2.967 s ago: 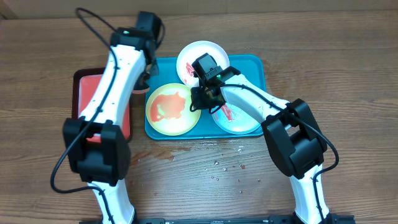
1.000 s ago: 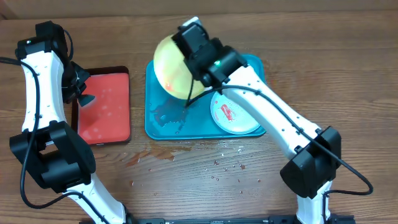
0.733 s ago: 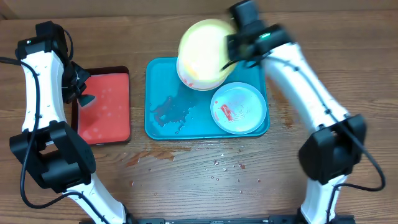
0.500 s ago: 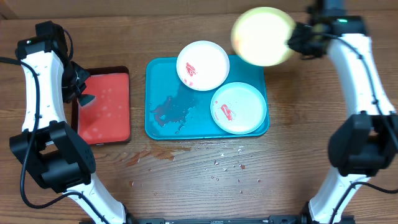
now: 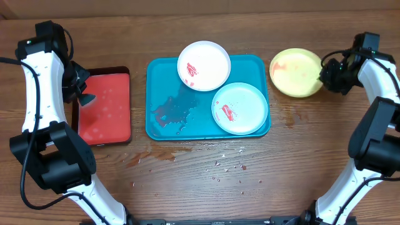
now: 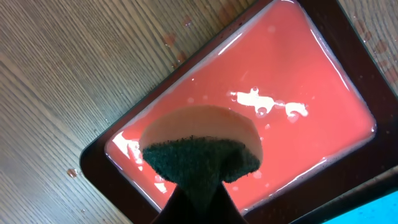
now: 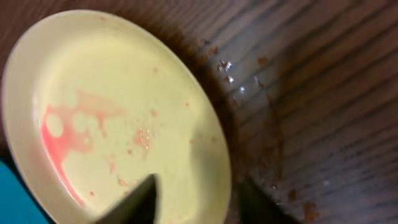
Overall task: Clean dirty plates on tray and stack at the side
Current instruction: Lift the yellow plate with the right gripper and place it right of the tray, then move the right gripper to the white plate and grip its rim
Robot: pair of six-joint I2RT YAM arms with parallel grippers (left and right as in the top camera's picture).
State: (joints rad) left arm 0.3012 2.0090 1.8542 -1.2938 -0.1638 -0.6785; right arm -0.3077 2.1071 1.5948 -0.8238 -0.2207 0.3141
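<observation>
The yellow-green plate (image 5: 295, 72) lies on the wooden table right of the teal-blue tray (image 5: 161, 128), with faint pink smears in the right wrist view (image 7: 118, 118). My right gripper (image 5: 329, 75) is open, its fingers (image 7: 199, 199) straddling the plate's right rim. The white plate (image 5: 204, 65) sits at the tray's back edge and the pale teal plate (image 5: 240, 108) at its right; both have red smears. My left gripper (image 5: 78, 90) is shut on a sponge (image 6: 202, 146), held over the red tray.
The dark-rimmed red tray (image 5: 106, 106) holds pink liquid (image 6: 298, 74). A wet smear (image 5: 170, 114) marks the teal tray's left half. Droplets and crumbs (image 5: 225, 165) lie on the table in front of the tray.
My right gripper lifted the yellow-green plate off the tray, carried it right and set it on the table. My left arm moved left over the red tray with the sponge.
</observation>
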